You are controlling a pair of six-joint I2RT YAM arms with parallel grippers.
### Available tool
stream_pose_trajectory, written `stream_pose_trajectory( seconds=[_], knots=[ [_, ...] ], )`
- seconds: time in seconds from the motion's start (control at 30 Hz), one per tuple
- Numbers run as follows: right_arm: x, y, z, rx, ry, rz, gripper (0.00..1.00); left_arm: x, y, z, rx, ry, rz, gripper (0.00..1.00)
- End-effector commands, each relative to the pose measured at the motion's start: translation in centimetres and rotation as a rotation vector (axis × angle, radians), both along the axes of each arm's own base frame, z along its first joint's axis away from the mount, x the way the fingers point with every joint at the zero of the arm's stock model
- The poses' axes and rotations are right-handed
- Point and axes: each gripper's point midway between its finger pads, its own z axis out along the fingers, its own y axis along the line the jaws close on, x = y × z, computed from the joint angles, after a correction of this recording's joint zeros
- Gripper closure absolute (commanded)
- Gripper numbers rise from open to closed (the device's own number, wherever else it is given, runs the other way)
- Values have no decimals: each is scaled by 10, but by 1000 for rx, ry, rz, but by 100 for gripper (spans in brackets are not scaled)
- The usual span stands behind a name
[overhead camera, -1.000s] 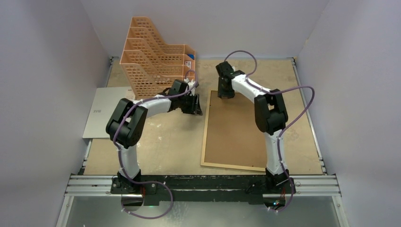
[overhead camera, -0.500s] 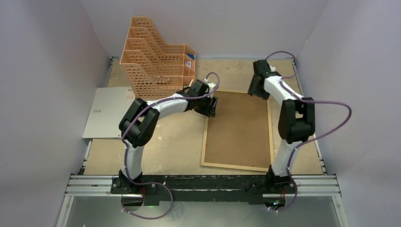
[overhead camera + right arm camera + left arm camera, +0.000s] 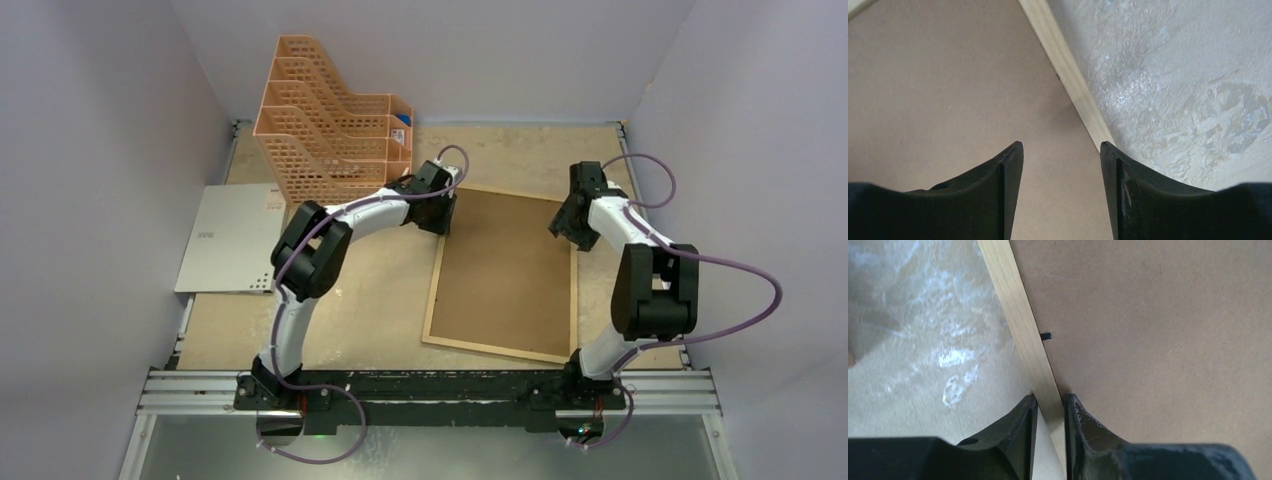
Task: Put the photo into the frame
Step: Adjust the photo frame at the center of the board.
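Observation:
The frame (image 3: 431, 300) lies flat on the table, a thin light-wood rectangle with the brown backing board (image 3: 500, 270) filling it. In the left wrist view my left gripper (image 3: 1050, 397) is shut on the frame's left rail (image 3: 1018, 315), one finger outside on the table side and one on the backing board (image 3: 1158, 340). From above, the left gripper (image 3: 440, 215) sits at the frame's far left corner. My right gripper (image 3: 568, 228) hovers open over the frame's right rail (image 3: 1068, 70), its fingers (image 3: 1010, 165) holding nothing. The photo is out of view.
An orange lattice file organizer (image 3: 325, 120) stands at the back left, close behind the left arm. A grey sheet (image 3: 225, 238) lies on the left, overhanging the table's edge. Grey walls close in both sides.
The left gripper has closed on the frame's left rail. The right arm swung from the frame's far edge to its right rail. The frame has turned slightly.

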Motion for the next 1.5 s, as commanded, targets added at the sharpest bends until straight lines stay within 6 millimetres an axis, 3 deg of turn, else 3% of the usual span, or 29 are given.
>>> stream_pose_trajectory(
  seconds=[0.0, 0.13, 0.33, 0.47, 0.53, 0.6, 0.7, 0.77, 0.87, 1.0, 1.23, 1.4, 1.47],
  knots=[
    [-12, 2, 2, 35, -11, -29, 40, 19, -2, -19, 66, -27, 3, 86],
    [-25, -3, 3, 10, 6, -45, 40, 53, -16, -14, 72, -98, -13, 92],
    [-47, -12, -5, -24, 50, -94, 40, 126, -44, 1, -64, -229, 7, 89],
    [-36, -15, -2, -17, 31, -101, 40, 156, -64, 27, -224, -264, -9, 77],
    [-11, -14, 9, -2, -47, -91, 40, 154, -69, 54, -284, -265, -48, 66],
    [27, -5, 29, 53, -172, -65, 41, 145, -70, 86, -353, -265, -106, 51],
    [77, 4, 58, 114, -300, -41, 41, 134, -61, 124, -410, -284, -145, 43],
    [100, 6, 66, 131, -333, -30, 41, 123, -54, 142, -422, -290, -170, 39],
    [129, 5, 67, 123, -347, -2, 41, 105, -42, 154, -394, -276, -176, 36],
    [170, -9, 56, 39, -321, 30, 43, 66, -13, 136, -311, -190, -155, 36],
    [216, -39, 27, -75, -249, 23, 47, -14, 39, 89, -144, -67, -192, 32],
    [219, -52, -4, -116, -169, 15, 49, -68, 56, 50, -56, 53, -222, 32],
    [214, -53, -15, -117, -139, 16, 50, -84, 62, 39, -32, 85, -236, 36]
  ],
)
